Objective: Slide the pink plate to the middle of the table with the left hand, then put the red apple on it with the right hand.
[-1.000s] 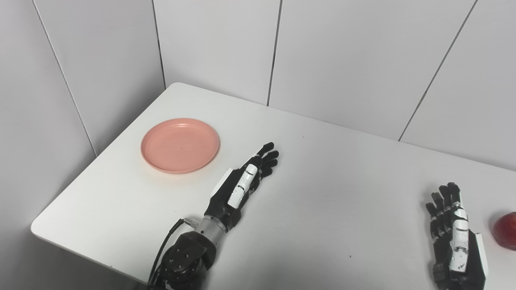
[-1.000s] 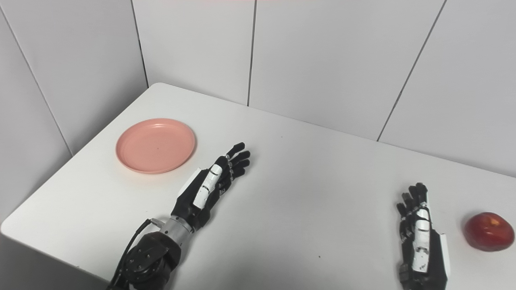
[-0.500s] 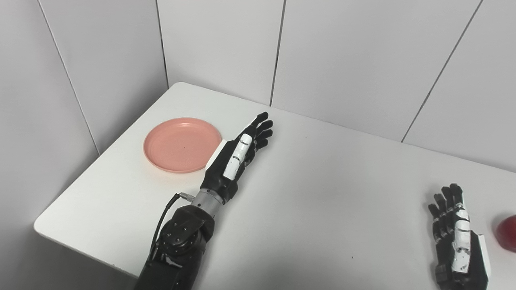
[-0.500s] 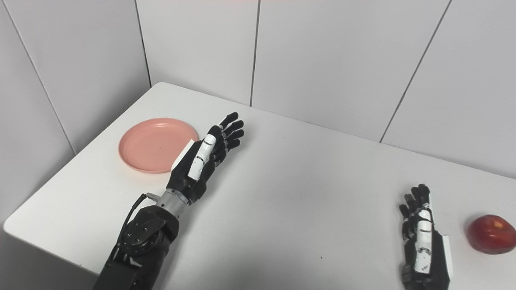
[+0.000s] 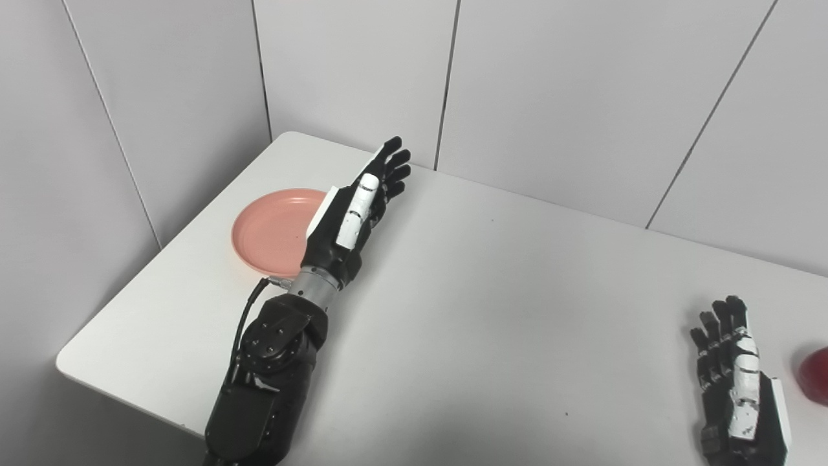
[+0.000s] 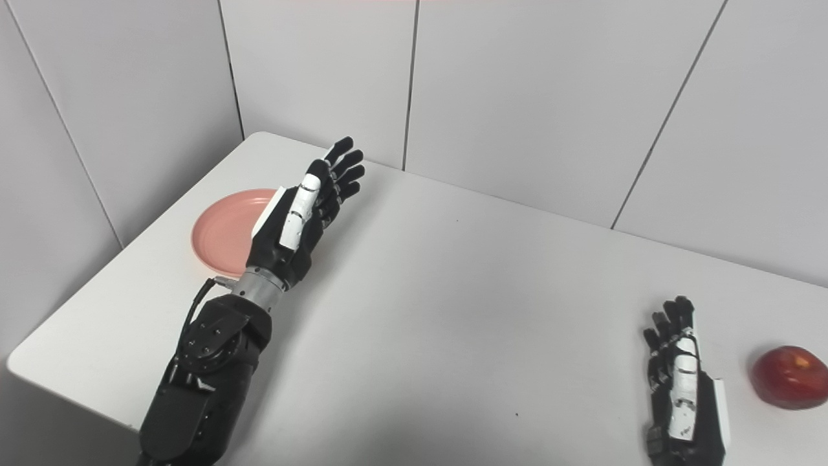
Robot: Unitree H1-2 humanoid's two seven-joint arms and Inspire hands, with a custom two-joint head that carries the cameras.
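Since a second ago the left hand (image 5: 352,210) has travelled away from the robot and toward the far left corner of the white bench (image 5: 491,304). Then it lay on open bench surface to the right of the pink plate (image 5: 272,230), apart from it; now its palm and wrist stand in front of the plate's right part and hide that edge in both views. Its fingers (image 6: 339,171) are straight and slightly spread, pointing toward the back wall, and it holds nothing. Whether the hand touches the plate or only hangs over its right rim cannot be told from these views. The left forearm (image 5: 272,362) now reaches much farther over the bench than it did.

The plate lies in the same place as before, near the left edge of the bench and well away from the middle. The right hand (image 6: 682,388) has not changed: it rests near the front right of the bench, fingers extended and a little apart, empty. The red apple (image 6: 789,377) sits just to its right, apart from it, near the right edge; in the left eye view it is cut off by the frame.

Counted: one plate, one apple, two hands, one bench.
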